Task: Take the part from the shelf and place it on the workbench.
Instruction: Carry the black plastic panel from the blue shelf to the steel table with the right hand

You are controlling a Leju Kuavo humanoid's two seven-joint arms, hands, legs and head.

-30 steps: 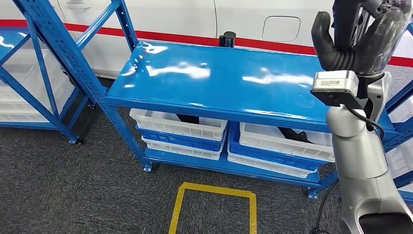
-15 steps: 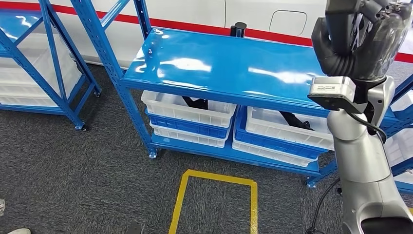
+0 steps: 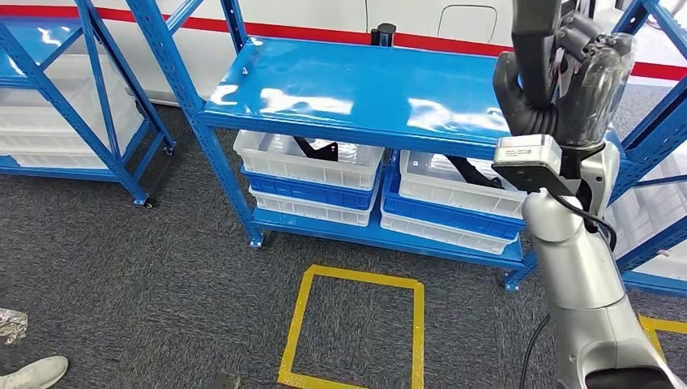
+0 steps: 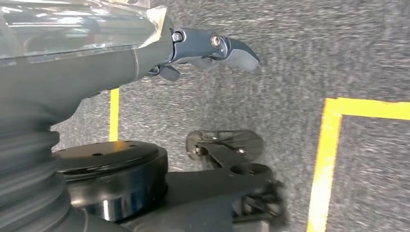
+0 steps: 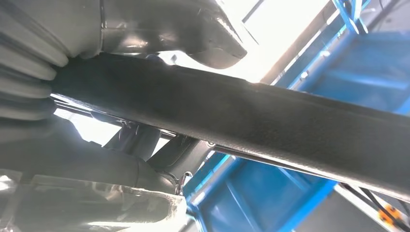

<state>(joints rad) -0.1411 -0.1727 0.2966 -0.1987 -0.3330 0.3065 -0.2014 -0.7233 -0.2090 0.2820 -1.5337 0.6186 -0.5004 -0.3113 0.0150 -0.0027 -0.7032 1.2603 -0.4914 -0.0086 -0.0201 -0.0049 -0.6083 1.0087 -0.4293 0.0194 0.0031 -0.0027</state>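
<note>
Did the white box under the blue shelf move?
No. The white box stays on its stack below the blue shelf top; the whole picture shifted because the camera moved.

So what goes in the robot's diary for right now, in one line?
right robot hand: raised, gripping black part | left robot hand: hanging over carpet | workbench: bare top

I saw a factory storeroom: blue steel racks [image 3: 356,89], stacked plastic crates [image 3: 312,174], yellow floor tape [image 3: 356,332] on grey carpet.
</note>
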